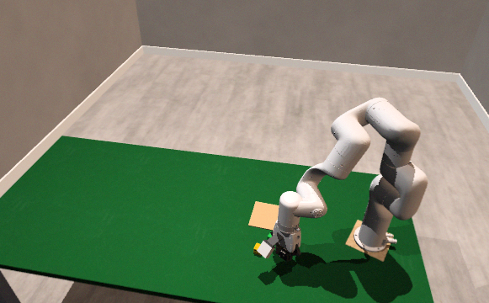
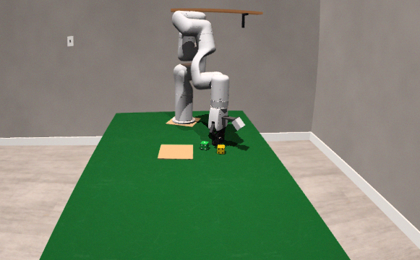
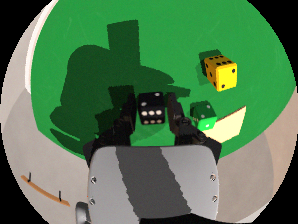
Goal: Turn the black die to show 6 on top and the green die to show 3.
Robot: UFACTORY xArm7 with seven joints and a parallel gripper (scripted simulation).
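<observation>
One green table (image 1: 122, 210) (image 2: 195, 202) (image 3: 165, 30). One white arm (image 1: 351, 143) (image 2: 220, 87), its foot on a tan base plate (image 1: 382, 256) (image 2: 194, 123) at three o'clock from the gripper (image 1: 285, 254) (image 2: 217, 141) (image 3: 151, 107). One tan mat (image 1: 263, 215) (image 2: 176, 152) (image 3: 230, 126), eleven o'clock, partly hidden. One yellow die (image 1: 257, 249) (image 2: 220, 149) (image 3: 220, 73), nine o'clock, off the mat. One green die (image 1: 270, 236) (image 2: 204, 145) (image 3: 203, 116), eleven o'clock, mostly hidden.

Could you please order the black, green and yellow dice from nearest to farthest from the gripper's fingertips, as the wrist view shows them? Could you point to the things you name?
1. Black die (image 3: 151, 108): in the space between the fingers of the gripper (image 1: 287, 255) (image 2: 217, 142) (image 3: 151, 101).
2. Green die (image 1: 270, 236) (image 2: 204, 146) (image 3: 203, 116): just outside the finger at picture right.
3. Yellow die (image 1: 257, 248) (image 2: 220, 149) (image 3: 220, 73): farther out, toward the upper right.
</observation>
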